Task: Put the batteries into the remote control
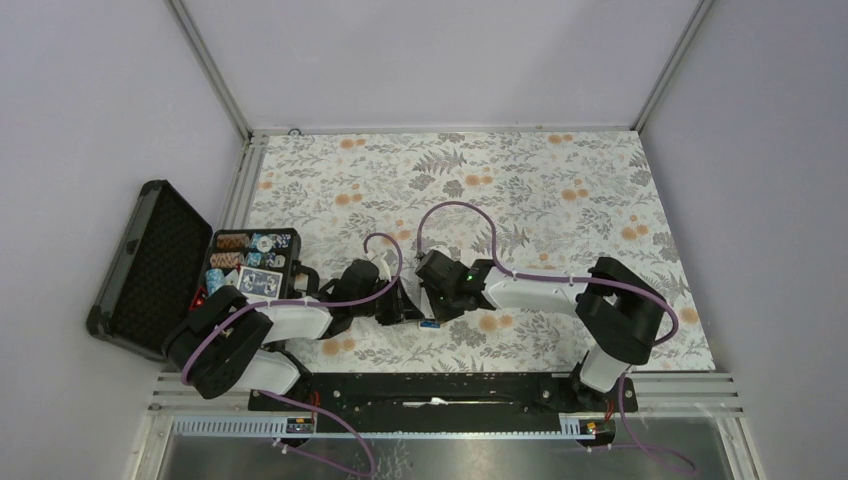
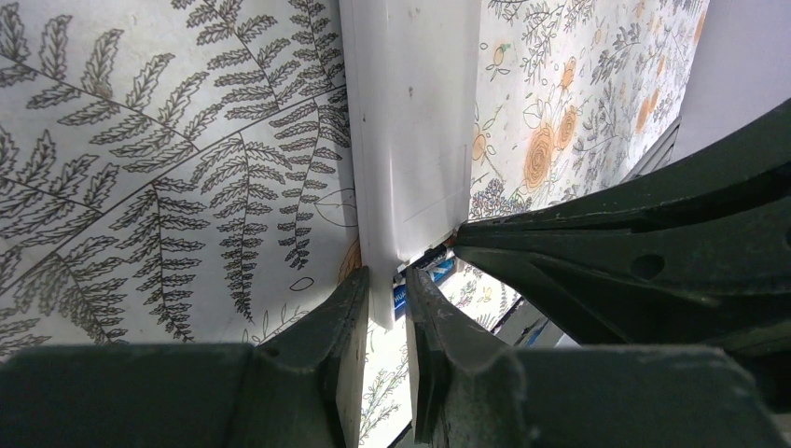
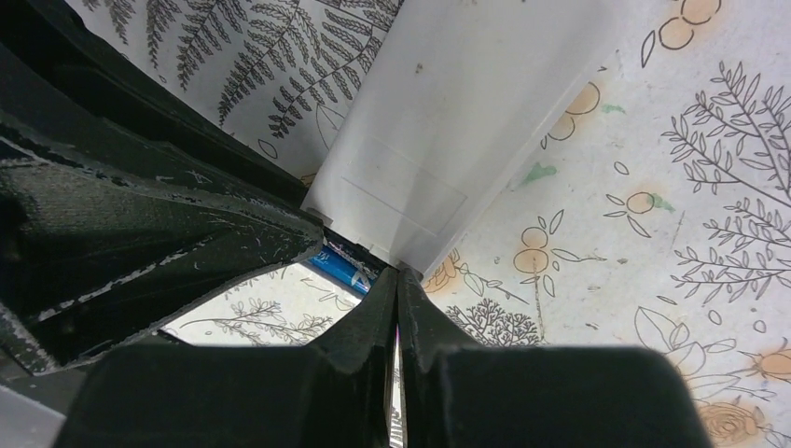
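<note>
Pins the remote control [image 3: 438, 121], back up near mid-table between the arms, by its end in the narrowed left gripper [image 2: 384, 303], sets the tight-closed right gripper [image 3: 398, 299] beside a blue battery [image 3: 338, 264]; likely light, stiff, slick, so best gripped across long edges.

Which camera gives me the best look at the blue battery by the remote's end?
Right wrist: the small blue cylindrical battery shows its side, lying at the white rectangular remote control's end. Left wrist catches only blue slivers below the remote; top external shows just a blue speck.
</note>
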Tool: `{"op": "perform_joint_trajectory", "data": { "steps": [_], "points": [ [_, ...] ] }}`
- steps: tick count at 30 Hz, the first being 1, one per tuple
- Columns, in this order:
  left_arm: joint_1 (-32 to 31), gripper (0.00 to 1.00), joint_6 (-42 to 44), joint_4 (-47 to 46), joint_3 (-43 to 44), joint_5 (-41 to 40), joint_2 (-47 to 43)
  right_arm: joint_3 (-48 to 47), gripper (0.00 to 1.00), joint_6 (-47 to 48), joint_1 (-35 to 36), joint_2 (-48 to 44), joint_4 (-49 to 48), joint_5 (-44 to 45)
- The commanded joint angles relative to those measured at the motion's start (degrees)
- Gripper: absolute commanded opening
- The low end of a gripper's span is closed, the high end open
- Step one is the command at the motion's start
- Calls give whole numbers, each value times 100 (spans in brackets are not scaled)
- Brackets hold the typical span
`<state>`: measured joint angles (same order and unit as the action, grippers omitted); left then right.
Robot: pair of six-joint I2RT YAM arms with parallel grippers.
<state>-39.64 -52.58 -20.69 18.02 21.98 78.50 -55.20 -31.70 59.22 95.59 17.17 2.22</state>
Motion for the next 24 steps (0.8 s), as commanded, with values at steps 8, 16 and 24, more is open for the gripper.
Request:
{"op": "perform_joint_trajectory", "data": {
  "steps": [8,16,24],
  "points": [
    [-95,21,-95,-466,202,226,-20,-587,4,319,424,753,603,437],
    [-98,21,-95,-462,173,238,-89,-1018,2,446,621,1141,1034,896],
    [-104,21,-104,-489,175,249,-65,-1088,0,468,628,1106,1042,965]
  ]
}}
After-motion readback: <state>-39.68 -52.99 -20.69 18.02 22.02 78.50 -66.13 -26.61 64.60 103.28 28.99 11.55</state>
